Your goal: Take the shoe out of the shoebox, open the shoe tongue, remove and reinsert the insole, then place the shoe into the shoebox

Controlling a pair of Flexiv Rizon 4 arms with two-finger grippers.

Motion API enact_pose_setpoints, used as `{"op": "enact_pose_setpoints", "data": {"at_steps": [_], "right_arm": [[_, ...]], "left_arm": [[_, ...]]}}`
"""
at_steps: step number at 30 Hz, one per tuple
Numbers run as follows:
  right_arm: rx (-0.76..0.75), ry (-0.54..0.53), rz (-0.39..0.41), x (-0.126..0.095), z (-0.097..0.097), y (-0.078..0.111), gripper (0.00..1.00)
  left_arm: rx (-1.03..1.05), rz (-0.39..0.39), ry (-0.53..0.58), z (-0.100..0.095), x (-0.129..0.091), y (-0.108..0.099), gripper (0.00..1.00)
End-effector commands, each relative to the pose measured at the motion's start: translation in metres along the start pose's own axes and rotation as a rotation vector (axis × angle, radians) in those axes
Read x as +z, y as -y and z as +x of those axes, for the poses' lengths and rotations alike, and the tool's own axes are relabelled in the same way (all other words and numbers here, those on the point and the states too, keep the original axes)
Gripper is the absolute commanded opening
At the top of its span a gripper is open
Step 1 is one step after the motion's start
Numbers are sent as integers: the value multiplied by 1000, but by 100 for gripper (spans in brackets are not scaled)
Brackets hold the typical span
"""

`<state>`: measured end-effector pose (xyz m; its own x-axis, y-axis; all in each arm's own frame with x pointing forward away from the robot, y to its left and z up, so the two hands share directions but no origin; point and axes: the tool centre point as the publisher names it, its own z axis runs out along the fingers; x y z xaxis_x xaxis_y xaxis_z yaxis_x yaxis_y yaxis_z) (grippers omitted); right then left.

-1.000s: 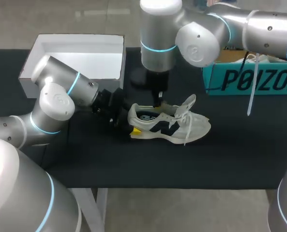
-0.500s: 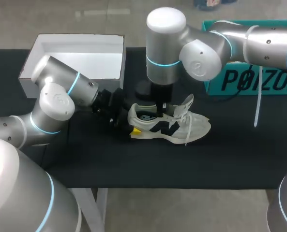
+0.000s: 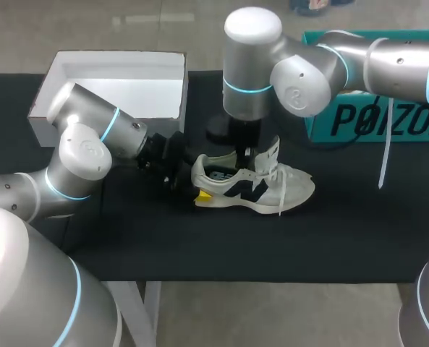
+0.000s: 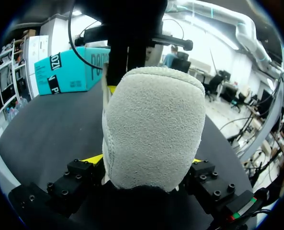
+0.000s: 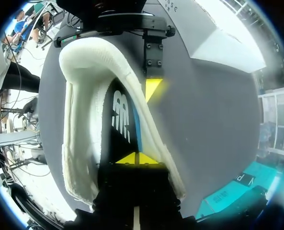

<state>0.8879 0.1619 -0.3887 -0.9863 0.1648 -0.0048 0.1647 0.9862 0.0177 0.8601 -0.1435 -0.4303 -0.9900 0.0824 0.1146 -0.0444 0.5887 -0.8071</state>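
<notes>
Your right arm has shifted across and come lower since the earlier frames, and the tongue now stands upright. Findings: the shoe lies on the table, outside the white shoebox. The left gripper clamps the heel from both sides. The right gripper sits inside the opening, tips pressed together over the insole; whether they pinch it cannot be determined. Recommendation: hold the heel firm and confirm a grip on the insole's edge. Then draw it up and out, clear of the tongue.
</notes>
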Motion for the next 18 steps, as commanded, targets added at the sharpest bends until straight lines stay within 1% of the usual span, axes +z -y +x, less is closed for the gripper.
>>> {"op": "enact_pose_setpoints", "data": {"at_steps": [1,3,6,11,15,18], "right_arm": [[1,12,2,-4,-2,3,5],[1,7,1,-1,-3,4,23],[-5,-3,0,4,-4,2,35],[-7,-21,5,13,-4,2,32],[-8,-40,-6,18,-2,1,30],[-20,-56,-1,23,2,-1,33]], "left_arm": [[1,-1,0,1,1,-2,0],[1,-1,0,1,1,-2,0],[1,-1,0,1,1,-2,0],[1,-1,0,1,1,-2,0],[1,-1,0,1,1,-2,0],[1,-1,0,1,1,-2,0]]}}
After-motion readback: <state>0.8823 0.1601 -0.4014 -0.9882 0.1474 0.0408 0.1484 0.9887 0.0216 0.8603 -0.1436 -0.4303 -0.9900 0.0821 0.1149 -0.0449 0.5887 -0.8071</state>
